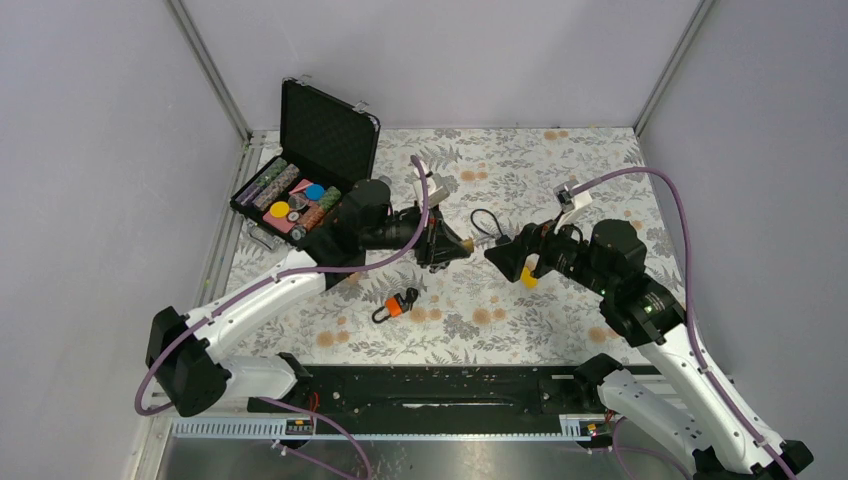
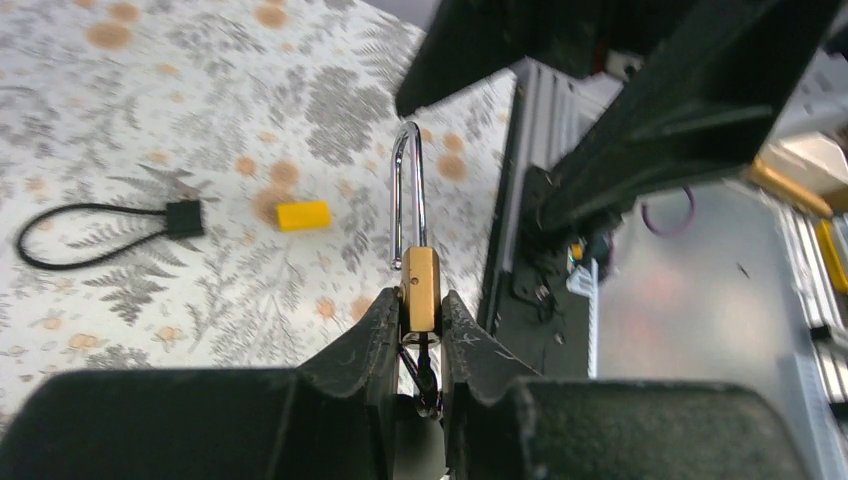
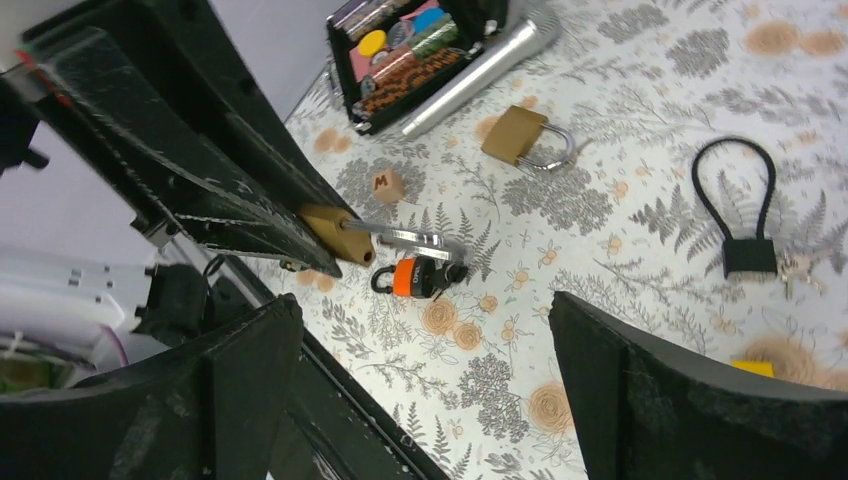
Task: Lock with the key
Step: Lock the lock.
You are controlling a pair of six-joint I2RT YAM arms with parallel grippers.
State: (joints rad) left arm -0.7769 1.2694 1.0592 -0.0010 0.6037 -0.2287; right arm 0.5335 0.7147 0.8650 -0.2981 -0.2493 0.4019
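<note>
- Two pincers face each other over the flowered table. Start with the left gripper: its fingers are clamped on the brass body of the padlock.
- Your padlock sticks straight out past that pincer's tips. Its long steel shackle points away from the fingers, toward the right arm, and one leg seems to hang free beside the body.
- Something dark dangles under the body between those fingers, and you cannot tell what it is.
- An orange carabiner lies on the table on the near side of the left pincer.
- A black cable loop lies beyond the gap between the two pincers.
- The right gripper has its fingers spread wide and holds nothing. It sits near the shackle's far end without touching it.
- A yellow block lies just beside the right fingers.
</note>
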